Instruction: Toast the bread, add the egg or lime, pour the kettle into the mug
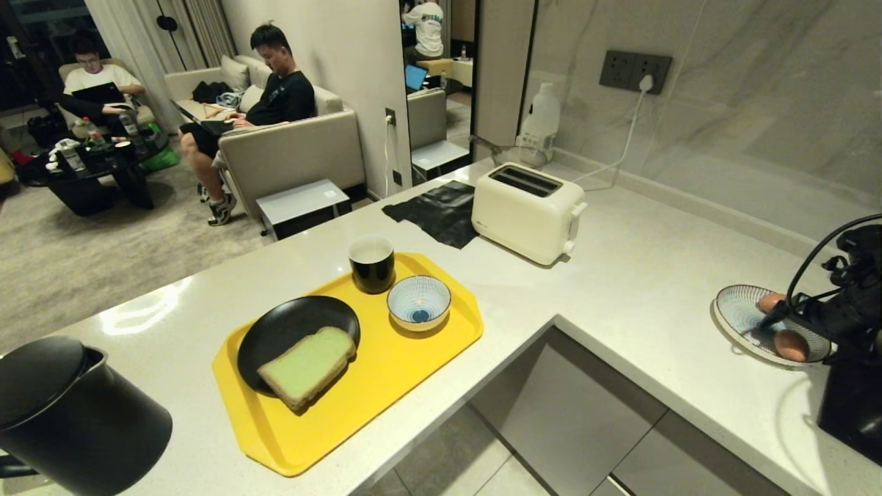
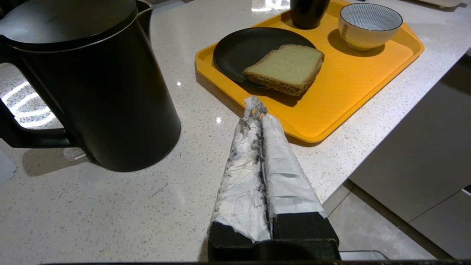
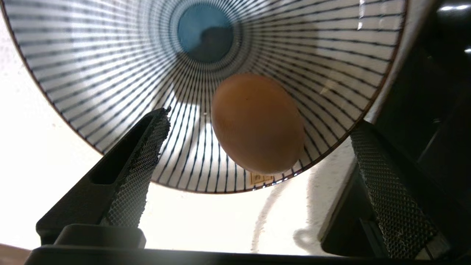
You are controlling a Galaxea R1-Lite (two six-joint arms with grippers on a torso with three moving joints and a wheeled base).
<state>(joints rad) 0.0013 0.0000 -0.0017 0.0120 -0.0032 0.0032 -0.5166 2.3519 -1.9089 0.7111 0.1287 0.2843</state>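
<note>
Your white speckled stone counter (image 1: pixel 620 275) carries everything. At about eight o'clock in the head view stands the tall matte-black jug kettle (image 1: pixel 69 420), lid on, not yet poured. Toward one o'clock sits the cream two-slot toaster (image 1: pixel 527 212), its slots empty as far as you can see. Near the middle lies the yellow plastic tray (image 1: pixel 413 358), holding a round black plate (image 1: pixel 289 331) with the thick pale-green slice of bread (image 1: pixel 308 365) resting on it, its lower edge overhanging the rim, so toasting is not begun.

At the tray's twelve o'clock the small glossy black mug (image 1: pixel 372 264) stands beside the blue-and-white striped bowl (image 1: pixel 419 302), which looks empty.

At three o'clock a striped shallow dish (image 1: pixel 741 317) holds two eggs. Your right gripper (image 3: pixel 254 173) hangs over it with its jaws spread wide on either side of the smooth light-brown egg (image 3: pixel 257 123), touching nothing yet. Your left gripper (image 2: pixel 257 114), fingers wrapped in white tape and pressed together, idles beside the kettle.

By my reckoning every step remains.
</note>
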